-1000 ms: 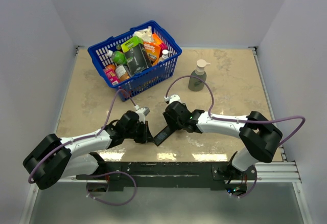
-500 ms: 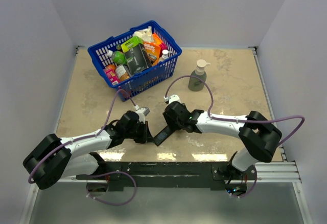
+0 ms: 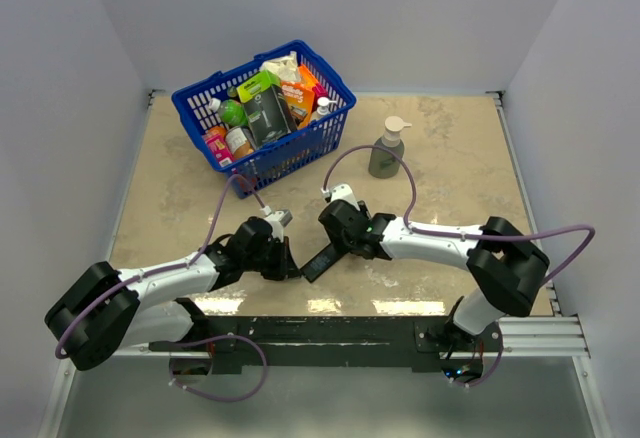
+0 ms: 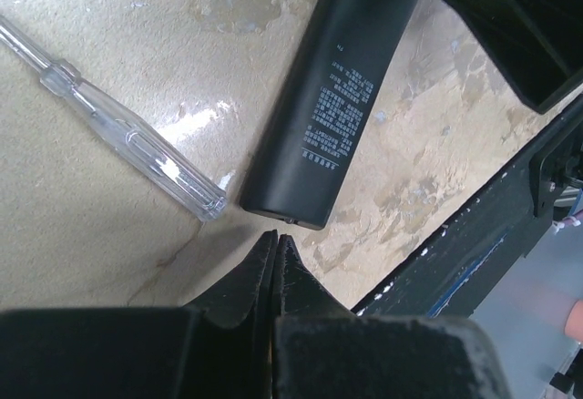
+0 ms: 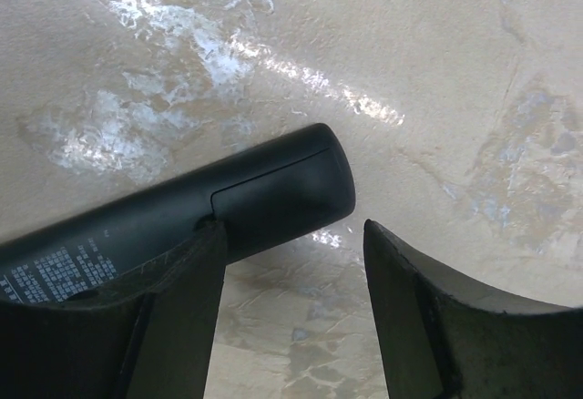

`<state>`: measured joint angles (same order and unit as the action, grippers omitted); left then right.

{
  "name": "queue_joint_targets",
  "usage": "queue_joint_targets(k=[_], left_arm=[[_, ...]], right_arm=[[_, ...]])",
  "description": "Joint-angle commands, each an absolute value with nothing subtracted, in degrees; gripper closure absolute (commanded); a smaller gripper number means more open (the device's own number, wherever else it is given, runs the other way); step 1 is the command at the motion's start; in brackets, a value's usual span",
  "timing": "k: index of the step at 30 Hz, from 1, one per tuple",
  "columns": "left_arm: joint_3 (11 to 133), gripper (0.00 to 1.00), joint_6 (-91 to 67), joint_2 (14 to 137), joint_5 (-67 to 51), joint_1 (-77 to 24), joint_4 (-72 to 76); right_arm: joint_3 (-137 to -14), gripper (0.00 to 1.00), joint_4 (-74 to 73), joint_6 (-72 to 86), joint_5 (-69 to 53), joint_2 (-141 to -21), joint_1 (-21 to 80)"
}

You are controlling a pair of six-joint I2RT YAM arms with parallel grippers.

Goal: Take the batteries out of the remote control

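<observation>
Left gripper: fingers pressed together, holding nothing; the tips sit low over the table, just short of the remote's near end.
Clear tool: see-through, pen-shaped, lying flat on the table; one end rests close beside the remote's near end.
Remote control: slim black bar lying on the table between the two grippers, its back with small white print facing up.
Right gripper: fingers apart over the remote's far, rounded end; one finger is against the remote, and bare table shows between the remote and the other finger.
Table: beige, marbled, glossy.
Soap bottle: pump bottle, upright, well behind the right arm.
Basket: blue, far left, filled with packaged goods.
</observation>
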<state>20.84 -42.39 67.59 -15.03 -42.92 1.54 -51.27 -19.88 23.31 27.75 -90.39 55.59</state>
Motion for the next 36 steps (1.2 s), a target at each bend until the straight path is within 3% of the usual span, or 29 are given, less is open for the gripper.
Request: queue_joint_targets(k=[1, 9, 16, 36], left_arm=[[21.09, 1.0, -41.66, 67.24, -14.24, -42.98, 2.72], [20.92, 1.0, -41.57, 66.97, -13.89, -43.07, 2.28], [21.0, 1.0, -41.92, 66.71, -14.15, -43.07, 2.64], [21.09, 1.0, -41.57, 66.62, -14.15, -42.98, 2.2]], right_arm=[[-53.26, 0.37, -22.85, 24.78, 34.27, -88.25, 55.55], [-53.44, 0.37, -22.86, 23.39, 34.64, -86.05, 55.55], [-50.19, 0.35, -13.54, 18.9, 21.18, -84.29, 55.72], [-53.17, 0.41, -18.63, 19.77, 25.92, -91.58, 55.55]])
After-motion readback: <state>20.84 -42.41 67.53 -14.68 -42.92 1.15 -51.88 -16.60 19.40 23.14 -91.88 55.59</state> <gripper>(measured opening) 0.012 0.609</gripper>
